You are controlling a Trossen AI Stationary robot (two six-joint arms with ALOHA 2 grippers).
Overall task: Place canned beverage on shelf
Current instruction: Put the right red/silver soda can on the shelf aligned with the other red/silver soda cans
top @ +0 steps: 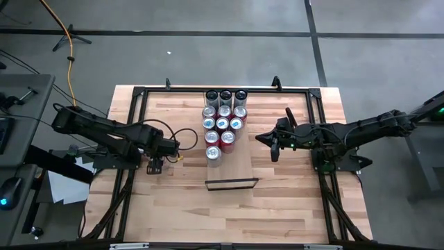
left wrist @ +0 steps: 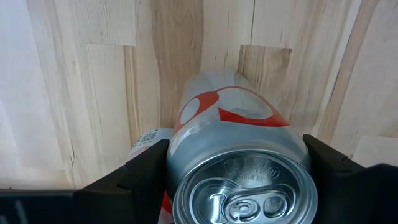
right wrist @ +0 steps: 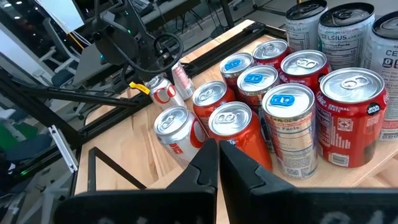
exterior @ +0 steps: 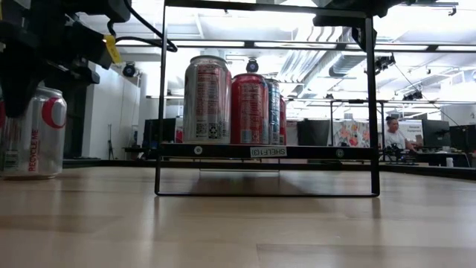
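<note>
can (left wrist: pixel 239 155), silver with a red swirl, stands gripped between left gripper (left wrist: pixel 239 171) fingers; right gripper (right wrist: pixel 217 163) closed.

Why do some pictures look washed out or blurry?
Low view: bright ceiling lights glare behind the shelf, and the near tabletop is soft. Left wrist view: the can between the left gripper fingers sits very close, its top slightly blurred.

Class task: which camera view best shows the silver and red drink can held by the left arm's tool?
The left wrist view: the silver and red drink can fills it, lid and label clear between the tool's fingers. The low view shows its side; the right wrist view shows it small and distant; the high view hides it.
</note>
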